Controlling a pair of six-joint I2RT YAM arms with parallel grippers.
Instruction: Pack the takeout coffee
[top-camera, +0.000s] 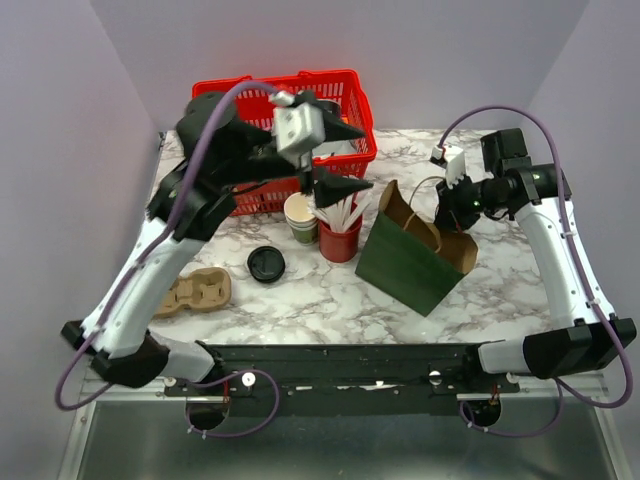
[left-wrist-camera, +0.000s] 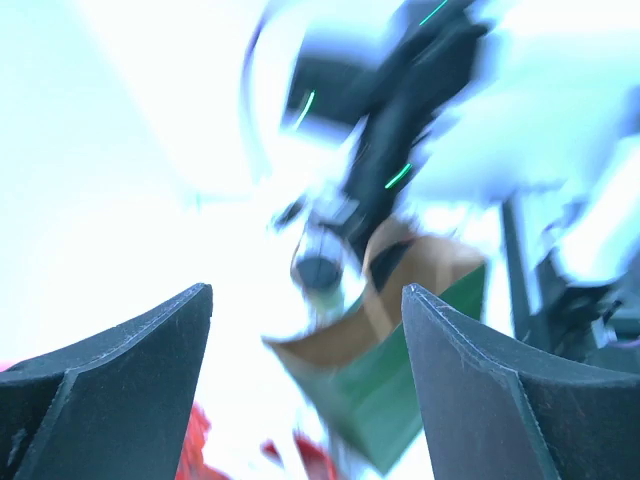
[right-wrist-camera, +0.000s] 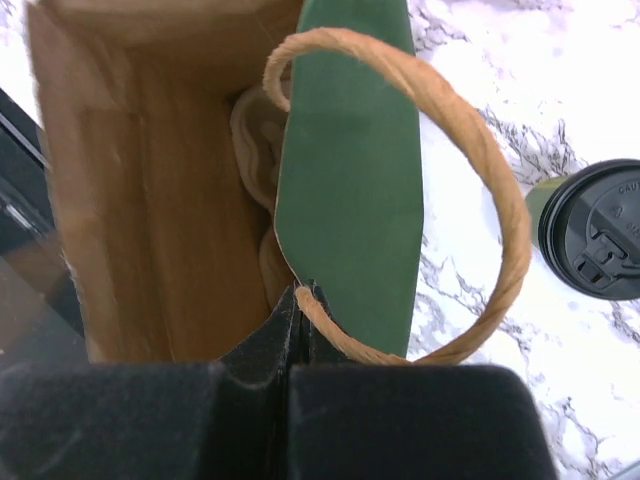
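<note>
In the top external view, a loose round black plastic lid is seen lying flat on the white marbled table (top-camera: 330, 305). It lies between a brown moulded-card cup carrier (top-camera: 195, 290) and a red cup of white sticks (top-camera: 340, 243), and well apart from the dark green paper bag (top-camera: 410, 265). The left hand (top-camera: 366, 160) is raised above a stack of lidless green cups (top-camera: 300, 215), in front of a red plastic basket (top-camera: 250, 85); its fingers are spread wide and nothing is held. The right hand (top-camera: 447, 212) is placed at the bag's upper edge. In the left wrist view, which is heavily blurred, two dark fingers standing wide apart can be made out, with the right hand and the bag's brown mouth beyond them. In the right wrist view, the fingers are seen pressed together on the tan twisted-paper handle (right-wrist-camera: 480, 130), so the bag's mouth is kept open, and no cup is visible in the part of the bag that shows; the takeout coffee, a small olive-green paper cup under a round black plastic lid, appears on the table beside the bag. The coffee is judged not yet grasped, so the pick-up is the step in hand. For the next move, the left hand would need to be lowered over the cup and closed on its wall below the lid, and the cup kept upright while it is carried to the open bag.
</note>
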